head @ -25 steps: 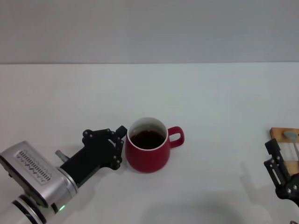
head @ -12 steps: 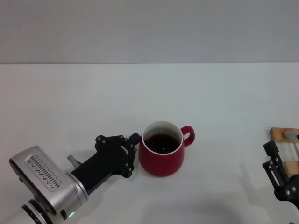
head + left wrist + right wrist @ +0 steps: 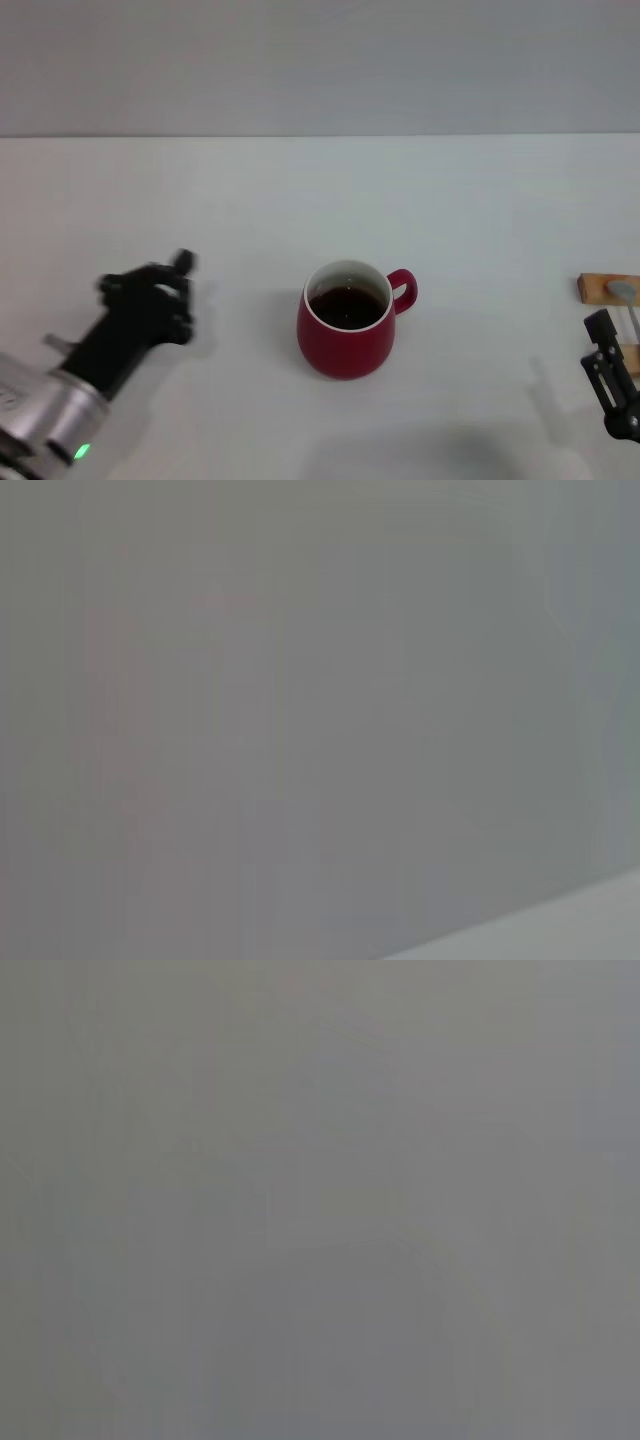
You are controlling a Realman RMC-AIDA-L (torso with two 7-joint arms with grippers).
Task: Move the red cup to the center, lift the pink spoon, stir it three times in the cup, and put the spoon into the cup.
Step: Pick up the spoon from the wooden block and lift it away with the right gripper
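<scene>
The red cup [image 3: 345,340] stands upright near the middle of the white table [image 3: 320,200], with dark liquid inside and its handle pointing right. My left gripper [image 3: 150,285] is shut and empty, well to the left of the cup and apart from it. The pink spoon [image 3: 625,295] lies at the right edge on tan wooden blocks [image 3: 600,288]; only its grey bowl and a bit of its handle show. My right gripper [image 3: 598,348] is open and empty, just in front of the spoon. Both wrist views show only plain grey.
The table's far edge meets a grey wall [image 3: 320,60]. The wooden blocks with the spoon run out of view at the right edge.
My left gripper pushed the cup a little to the right, then pulled back far to the left. My right gripper dropped slightly lower.
</scene>
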